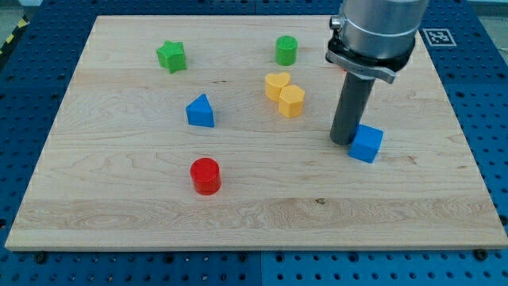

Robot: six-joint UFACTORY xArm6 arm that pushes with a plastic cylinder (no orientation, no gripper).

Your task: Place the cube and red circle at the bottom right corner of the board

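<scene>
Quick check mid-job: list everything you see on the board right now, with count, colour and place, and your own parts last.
blue cube: 1, blue, right of centre, touching my tip
red cylinder: 1, red, lower left of centre
blue triangular block: 1, blue, left of centre
yellow heart: 1, yellow, upper centre
yellow hexagonal block: 1, yellow, against the heart's lower right
green star: 1, green, upper left
green cylinder: 1, green, top centre
wooden board: 1, light wood
my tip: 1, dark rod, at the cube's left side

We are seeing a pale wooden surface (159,199) lying on a blue perforated base (32,71), with even light falling across both.
</scene>
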